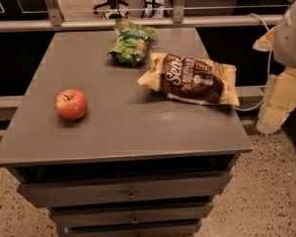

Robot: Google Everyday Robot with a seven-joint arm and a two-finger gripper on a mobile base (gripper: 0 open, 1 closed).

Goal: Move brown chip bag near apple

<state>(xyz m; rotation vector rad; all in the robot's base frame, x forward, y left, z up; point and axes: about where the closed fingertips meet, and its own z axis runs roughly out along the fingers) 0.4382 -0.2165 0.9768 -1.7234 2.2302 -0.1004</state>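
Note:
The brown chip bag [192,79] lies flat on the right half of the grey cabinet top [128,127], dark brown with cream ends and white lettering. The apple [71,104], red with yellowish patches and a short stem, sits near the left edge, well apart from the bag. My gripper [280,100] hangs off the right side of the cabinet, below the white arm housing [292,33]. It is right of the bag, clear of it and touching nothing on the top.
A smaller green chip bag [132,43] lies at the back centre, just behind the brown bag's left end. Drawers [130,194] front the cabinet below. A railing [138,21] runs behind it. A speckled floor lies at the right.

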